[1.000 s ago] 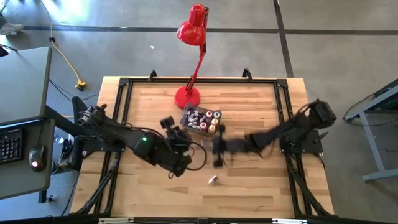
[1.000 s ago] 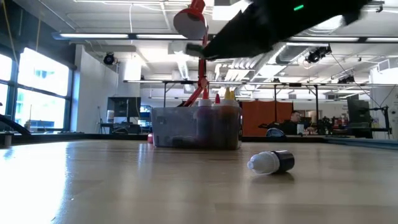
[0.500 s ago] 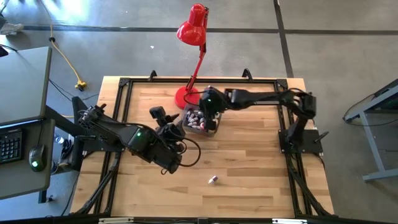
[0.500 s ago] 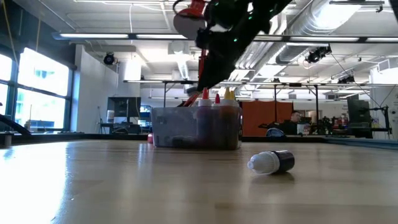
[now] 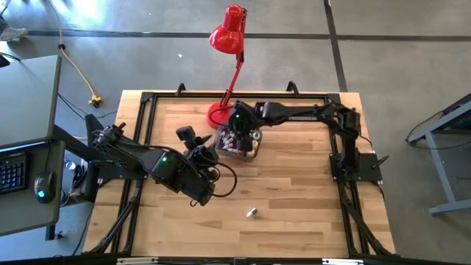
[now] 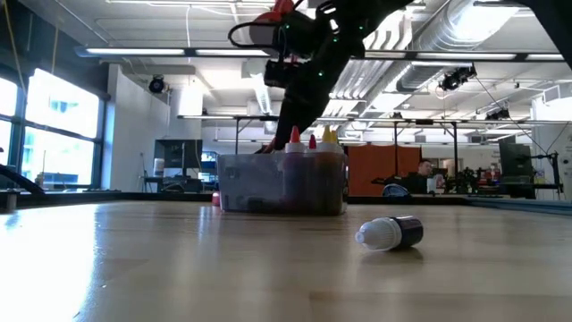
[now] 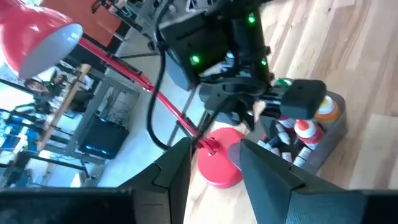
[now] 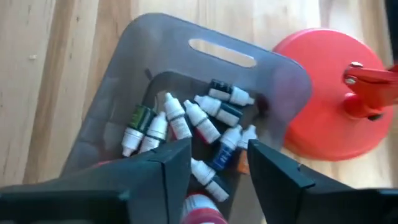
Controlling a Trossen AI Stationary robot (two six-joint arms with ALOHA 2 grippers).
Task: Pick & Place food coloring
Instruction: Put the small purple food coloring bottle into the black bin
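Food coloring bottles (image 8: 186,127) fill the grey tub (image 8: 112,124); the right gripper (image 8: 214,163) hangs open above it, dropping a small white-capped one (image 8: 200,210). Left gripper (image 7: 214,163) waits open.

right claw (image 5: 237,137): moved from mid-table to above grey tub (image 5: 224,152) | fingers now apart | left claw (image 5: 189,136): shifted slightly away from tub

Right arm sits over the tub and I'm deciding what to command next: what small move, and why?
Probably lift the right gripper clear of the tub: its fingers stand apart above the bottles there, and one bottle lies alone on the table, apparently the next pick.
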